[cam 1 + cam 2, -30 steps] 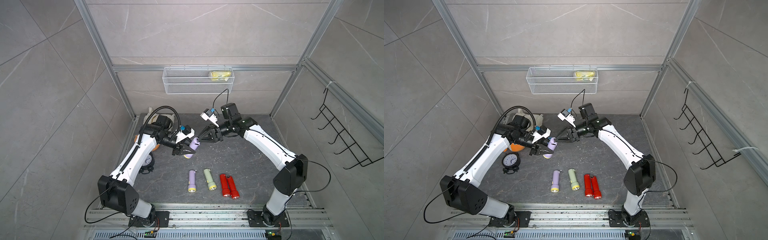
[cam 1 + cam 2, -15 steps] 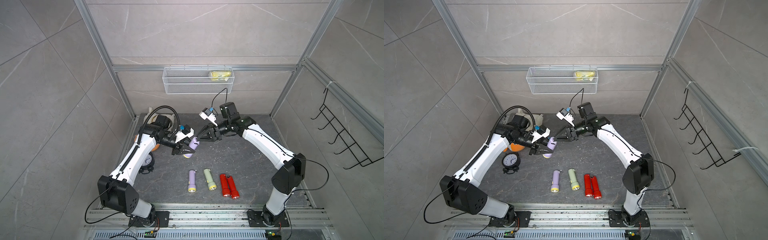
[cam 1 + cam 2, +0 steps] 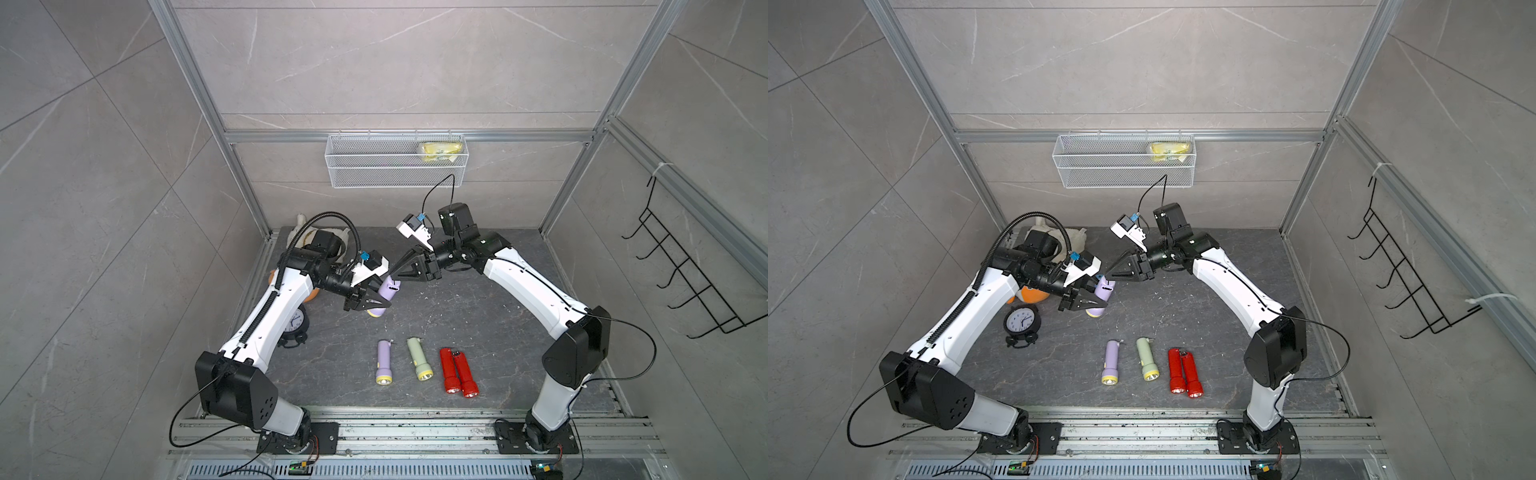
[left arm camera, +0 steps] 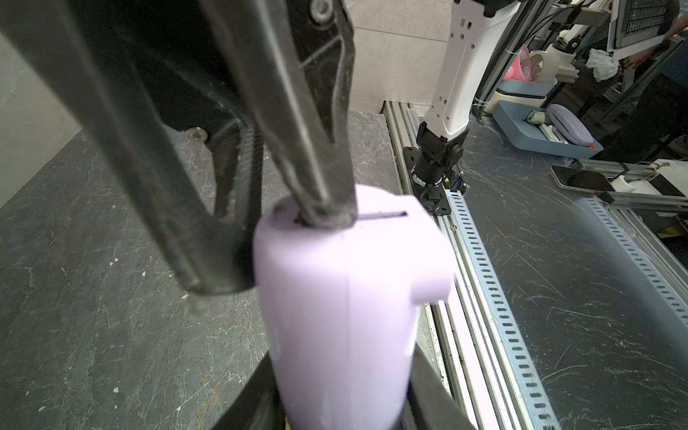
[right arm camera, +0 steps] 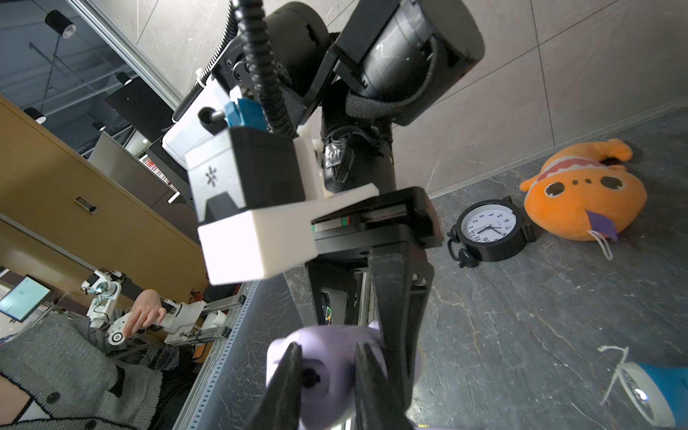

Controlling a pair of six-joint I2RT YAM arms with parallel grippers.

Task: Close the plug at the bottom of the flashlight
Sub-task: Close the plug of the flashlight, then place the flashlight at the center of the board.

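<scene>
The left pincer [image 3: 383, 302] is clamped round the lilac flashlight [image 3: 389, 289], holding it tilted above the desk [image 3: 457, 316]. The right pincer [image 5: 327, 355], narrowly spread, rests one fingertip [image 4: 327, 208] on the flashlight's bottom end, the other beside its body.

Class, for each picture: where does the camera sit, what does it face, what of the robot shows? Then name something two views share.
Top view: high at the front, looking down; both arms whole, left gripper holding the lilac plastic flashlight.
Top view: alongside, same aim; both arms, round black alarm clock in plain sight.
Left wrist: on the left arm, looking along the flashlight; right gripper's fingers at its end.
Right wrist: on the right arm, facing the flashlight's end and clock; right gripper's fingers frame it.
Shared: the flashlight, in all four.
</scene>
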